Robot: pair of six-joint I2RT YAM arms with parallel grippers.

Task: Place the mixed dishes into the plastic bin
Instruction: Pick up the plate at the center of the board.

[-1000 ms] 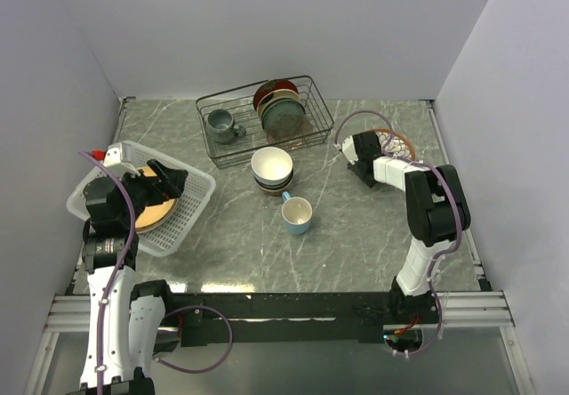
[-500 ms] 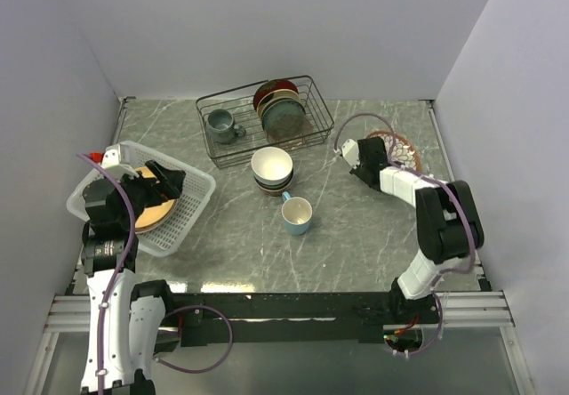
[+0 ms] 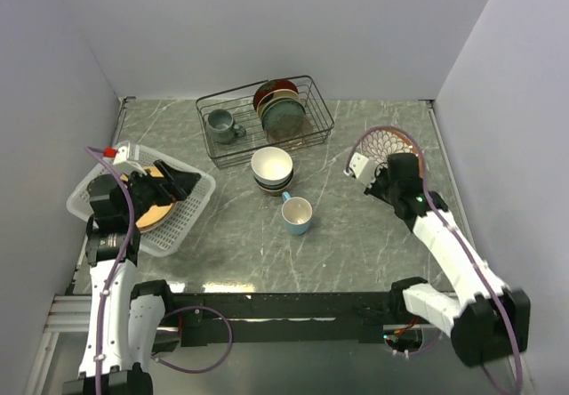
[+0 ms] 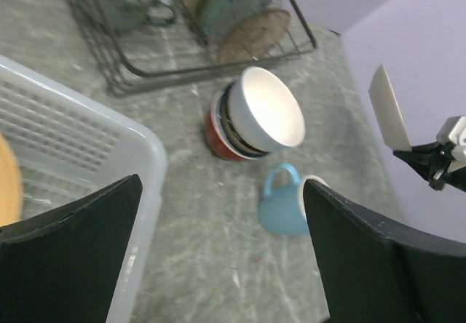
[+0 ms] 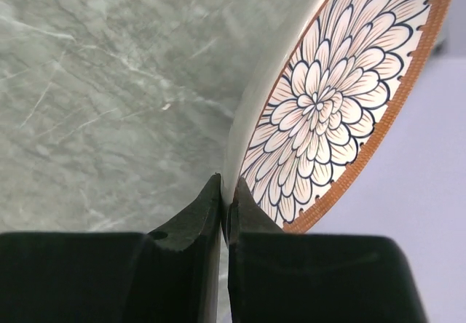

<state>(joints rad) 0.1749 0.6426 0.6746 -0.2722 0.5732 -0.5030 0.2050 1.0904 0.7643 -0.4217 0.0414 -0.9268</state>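
Light on my feed is soft, even and from overhead; the worktop (image 3: 356, 235) is bright, with faint shadows close under the bowls (image 3: 272, 169) and a pale glare band along its near edge. Left wrist view is blurred in places. Right wrist view is crisp on the plate (image 5: 328, 112), though the right hand (image 5: 227, 190) reads as featureless black

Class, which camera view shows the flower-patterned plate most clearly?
Right wrist view: the plate is large in the frame, petals and orange rim sharp, edge in the right pincer. Top view shows it small; left wrist view, only its pale underside.
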